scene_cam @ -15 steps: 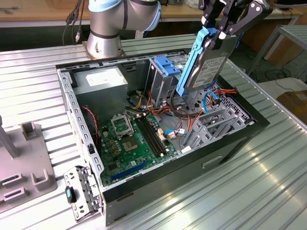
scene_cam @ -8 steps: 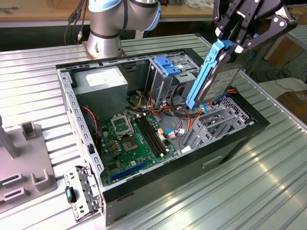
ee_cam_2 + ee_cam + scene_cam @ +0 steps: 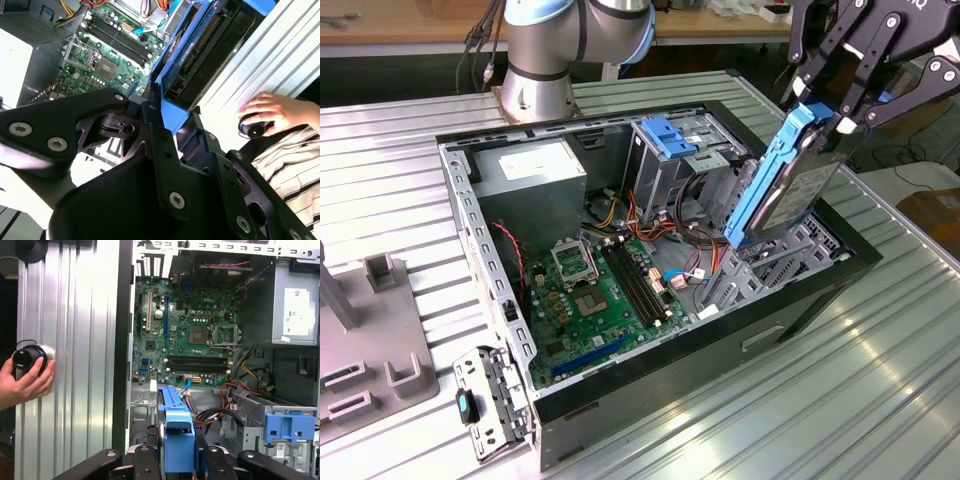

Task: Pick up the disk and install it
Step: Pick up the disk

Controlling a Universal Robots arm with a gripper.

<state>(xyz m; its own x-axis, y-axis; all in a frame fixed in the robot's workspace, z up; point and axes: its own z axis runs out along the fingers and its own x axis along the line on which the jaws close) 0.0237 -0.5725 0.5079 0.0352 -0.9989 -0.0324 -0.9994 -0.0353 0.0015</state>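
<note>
The disk (image 3: 798, 190), a grey hard drive with a white label and light-blue bracket, hangs upright and tilted above the open computer case (image 3: 812, 292), near the case's side at the exterior view's right. My black gripper (image 3: 835, 108) is shut on the disk's upper end. In the second wrist view the disk (image 3: 200, 60) runs away from the gripper fingers (image 3: 160, 145) toward the case. In the first wrist view the blue bracket edge of the disk (image 3: 177, 432) stands between the two fingers, over the drive bay area.
Inside the case lie the green motherboard (image 3: 605, 290), a grey power-supply box (image 3: 535, 170) and a metal drive cage with a blue latch (image 3: 670, 140). A person's hand (image 3: 22, 377) holds a round black object on the ribbed table beside the case. A grey fixture (image 3: 380, 340) sits at the exterior view's left.
</note>
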